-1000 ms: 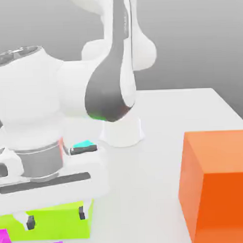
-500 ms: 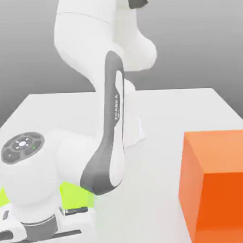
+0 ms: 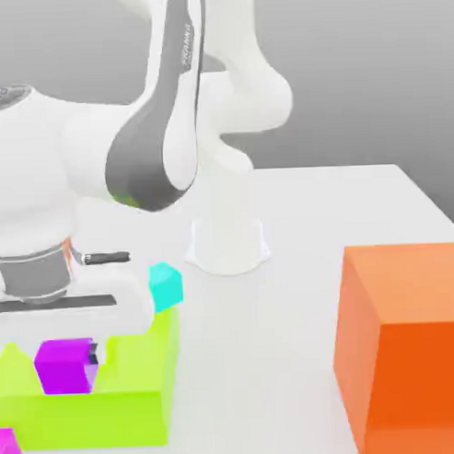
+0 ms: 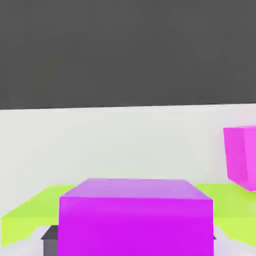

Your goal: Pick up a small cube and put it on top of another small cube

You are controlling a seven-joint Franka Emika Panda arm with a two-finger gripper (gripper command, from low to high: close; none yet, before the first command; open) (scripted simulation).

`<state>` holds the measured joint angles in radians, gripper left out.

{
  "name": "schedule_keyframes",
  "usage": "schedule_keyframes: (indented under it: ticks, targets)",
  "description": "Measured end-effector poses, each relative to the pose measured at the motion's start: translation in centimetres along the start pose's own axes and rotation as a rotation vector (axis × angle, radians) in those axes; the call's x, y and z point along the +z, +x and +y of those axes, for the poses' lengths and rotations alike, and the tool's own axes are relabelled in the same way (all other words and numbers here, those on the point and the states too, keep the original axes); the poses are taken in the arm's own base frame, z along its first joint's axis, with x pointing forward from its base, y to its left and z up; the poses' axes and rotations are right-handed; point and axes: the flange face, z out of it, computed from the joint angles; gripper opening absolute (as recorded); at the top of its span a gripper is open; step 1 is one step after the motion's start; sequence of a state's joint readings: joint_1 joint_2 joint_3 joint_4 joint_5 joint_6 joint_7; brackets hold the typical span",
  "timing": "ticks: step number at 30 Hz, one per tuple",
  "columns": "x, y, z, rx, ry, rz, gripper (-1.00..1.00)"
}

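Gripper [image 3: 77, 369] clamped shut on small glossy violet-purple cube [image 3: 63, 365], held in front of big lime-green block [image 3: 135, 390]; bright pink-magenta small cube [image 3: 7, 449] at its 7 o'clock.

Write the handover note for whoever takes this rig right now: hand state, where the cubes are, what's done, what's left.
Hand: shut on the violet-purple cube, held in front of the lime block in the exterior view.
Pink-magenta cube: at the exterior view's lower left corner, apart from the held cube.
Teal cube: behind the lime block.
Orange block: at the exterior view's right, not involved.
Done: the pick.
Left: carry the held cube over another small cube, set it on top, release.
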<state>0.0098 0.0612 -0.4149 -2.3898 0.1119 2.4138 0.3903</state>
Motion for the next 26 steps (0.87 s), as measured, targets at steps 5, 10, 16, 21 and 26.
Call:
schedule_keyframes:
  ticks: [5, 10, 16, 21, 26]
  targets:
    - [-3.3, -2.4, 3.5, 0.103, -0.003, 0.01, -1.0]
    - [-5.7, -5.1, 6.8, 0.202, -0.018, 0.041, -1.0]
    - [-0.5, -5.2, 7.4, 0.22, -0.022, 0.048, 1.0]
    - [0.1, -5.2, 7.5, 0.221, -0.024, 0.05, 1.0]
    - [-4.8, -5.4, 7.3, 0.22, -0.024, 0.051, 1.0]
